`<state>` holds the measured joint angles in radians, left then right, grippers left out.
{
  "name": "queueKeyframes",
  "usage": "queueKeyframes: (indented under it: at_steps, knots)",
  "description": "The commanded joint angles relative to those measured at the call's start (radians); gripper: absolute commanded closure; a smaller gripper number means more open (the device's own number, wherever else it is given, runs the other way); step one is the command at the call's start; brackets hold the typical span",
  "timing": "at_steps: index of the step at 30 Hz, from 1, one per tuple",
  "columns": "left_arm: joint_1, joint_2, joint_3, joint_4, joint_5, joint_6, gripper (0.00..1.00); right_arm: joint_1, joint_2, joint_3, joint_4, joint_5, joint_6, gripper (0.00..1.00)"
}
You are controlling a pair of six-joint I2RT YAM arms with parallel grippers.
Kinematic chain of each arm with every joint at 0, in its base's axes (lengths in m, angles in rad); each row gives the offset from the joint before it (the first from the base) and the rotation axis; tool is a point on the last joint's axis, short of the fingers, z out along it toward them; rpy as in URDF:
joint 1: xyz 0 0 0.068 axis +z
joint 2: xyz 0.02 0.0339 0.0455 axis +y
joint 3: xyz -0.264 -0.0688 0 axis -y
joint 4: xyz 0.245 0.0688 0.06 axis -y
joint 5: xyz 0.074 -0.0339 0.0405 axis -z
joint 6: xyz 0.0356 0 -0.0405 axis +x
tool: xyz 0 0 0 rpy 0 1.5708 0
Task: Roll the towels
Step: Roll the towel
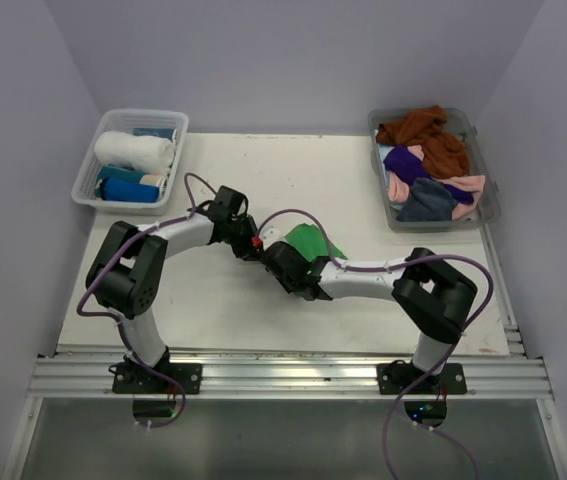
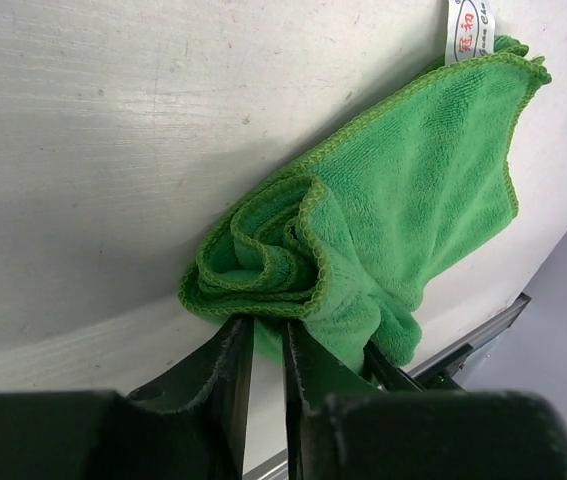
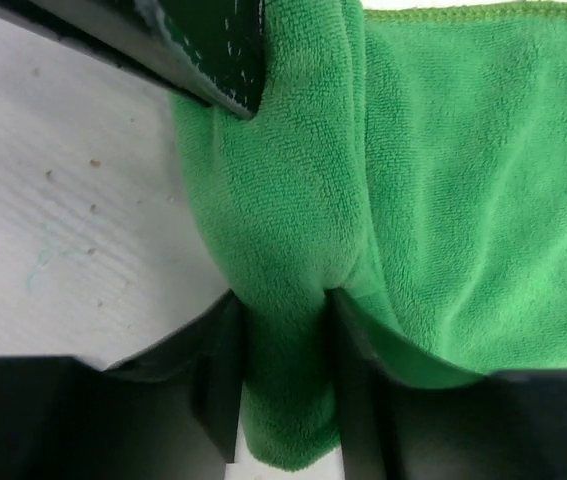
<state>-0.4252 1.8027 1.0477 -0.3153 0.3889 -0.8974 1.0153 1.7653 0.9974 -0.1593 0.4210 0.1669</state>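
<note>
Item: green towel (image 1: 310,240), partly rolled, mid-table (image 1: 263,170) | left hand (image 2: 268,335): pinched on rolled end | right hand (image 3: 283,310): clamped on bunched roll | basket (image 1: 178,120), far left: white towel (image 1: 133,150), blue towel (image 1: 128,190), rolled | tub (image 1: 489,200), far right: brown towel (image 1: 428,135), purple towel (image 1: 408,165), loose

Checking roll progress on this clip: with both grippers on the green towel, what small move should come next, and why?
Probably roll the coiled end a short way onto the flat part. The green towel is only partly rolled: the left gripper pinches a coil, the right gripper holds the same bunch between its jaws, and a flat stretch lies unrolled.
</note>
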Motion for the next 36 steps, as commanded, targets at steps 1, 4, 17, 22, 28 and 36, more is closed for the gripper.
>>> queueKeyframes:
  at_steps: [1,4,17,22,28,36]
  knots:
    - [0.019,-0.032,0.005,0.002,-0.036,0.02,0.79,-0.007,0.065,0.007,-0.019,0.055,0.078,0.76]
    - [0.026,-0.055,0.0,0.005,-0.025,0.017,0.74,-0.027,0.056,0.006,-0.01,-0.045,0.101,0.96]
    - [0.155,-0.226,-0.081,0.064,0.065,0.044,0.48,-0.251,-0.09,-0.072,0.089,-0.651,0.255,1.0]
    - [0.151,-0.198,-0.113,0.114,0.175,0.089,0.22,-0.334,-0.067,-0.092,0.138,-0.827,0.408,1.0]
    - [0.105,-0.171,-0.172,0.211,0.215,0.057,0.09,-0.428,-0.024,-0.206,0.358,-1.007,0.589,1.0]
    - [0.049,-0.091,-0.195,0.347,0.222,-0.023,0.13,-0.469,0.051,-0.296,0.544,-1.102,0.707,1.0]
